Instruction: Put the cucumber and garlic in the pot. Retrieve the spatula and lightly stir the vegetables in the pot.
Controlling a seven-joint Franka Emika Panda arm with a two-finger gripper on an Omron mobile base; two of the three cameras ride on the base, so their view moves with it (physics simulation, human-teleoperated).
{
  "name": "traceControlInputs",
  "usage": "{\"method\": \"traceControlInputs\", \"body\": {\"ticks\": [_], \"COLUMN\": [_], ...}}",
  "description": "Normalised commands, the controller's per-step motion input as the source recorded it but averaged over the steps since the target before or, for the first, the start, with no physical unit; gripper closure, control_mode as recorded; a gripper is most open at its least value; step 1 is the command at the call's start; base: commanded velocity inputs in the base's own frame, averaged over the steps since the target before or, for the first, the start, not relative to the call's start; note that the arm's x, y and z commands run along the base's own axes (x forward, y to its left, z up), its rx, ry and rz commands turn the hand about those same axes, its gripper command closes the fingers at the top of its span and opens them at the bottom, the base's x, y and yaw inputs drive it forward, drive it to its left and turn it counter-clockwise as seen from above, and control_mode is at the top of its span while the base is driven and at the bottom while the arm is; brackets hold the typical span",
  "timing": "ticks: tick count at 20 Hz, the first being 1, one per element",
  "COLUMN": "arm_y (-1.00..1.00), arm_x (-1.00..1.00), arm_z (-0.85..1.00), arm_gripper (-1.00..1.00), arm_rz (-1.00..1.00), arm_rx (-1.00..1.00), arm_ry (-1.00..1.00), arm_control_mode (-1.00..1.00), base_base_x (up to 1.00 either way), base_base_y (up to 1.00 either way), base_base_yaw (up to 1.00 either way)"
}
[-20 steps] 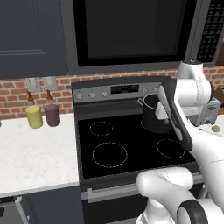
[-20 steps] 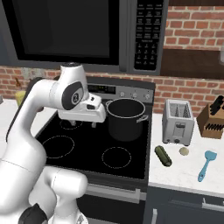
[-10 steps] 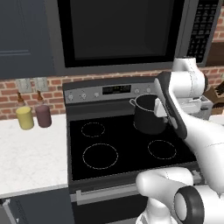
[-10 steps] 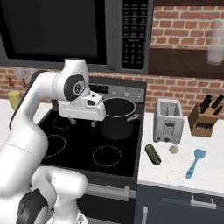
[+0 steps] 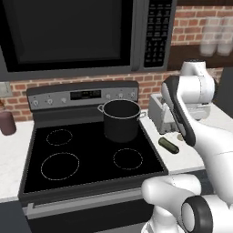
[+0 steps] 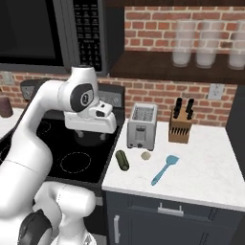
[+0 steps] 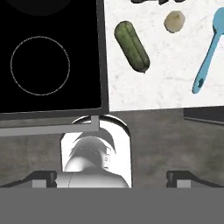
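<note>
Though unpicked, cucumber dark green, stubby.

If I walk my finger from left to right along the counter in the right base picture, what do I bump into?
Cucumber → garlic → blue spatula. Behind them, also left to right: toaster → knife block.

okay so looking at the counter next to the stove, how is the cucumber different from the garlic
The cucumber is long, dark green and sausage-shaped; the garlic is a small, pale tan, roundish lump. The cucumber lies nearer the stove edge; the garlic sits between it and the blue spatula. Both rest loose on the white counter, neither yet in the pot.
</note>
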Motion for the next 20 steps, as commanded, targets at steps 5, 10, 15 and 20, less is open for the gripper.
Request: {"method": "traceControlInputs", "body": {"ticks": [5, 10, 15, 20], "arm_y": [-0.07, -0.57, -0.78, -0.2], "arm_x": [0.0, 0.01, 0.45, 0.7], "arm_z": [0.0, -0.3, -0.74, -0.84], "arm_gripper": [-1.0, -1.0, -1.0, -1.0], "arm_rz": [0.0, -0.01, 0.0, 0.03], "arm_rx": [0.0, 0.0, 0.0, 0.0], "arm_ry": [0.0, 0.0, 0.07, 0.0], "arm_control_mode": [-1.0, -1.0, -1.0, -1.0], "base_base_x": [0.05, 0.0, 0.0, 0.0], "base_base_y": [-0.21, 0.0, 0.0, 0.0], "base_base_yaw": [0.0, 0.0, 0.0, 0.0]}}
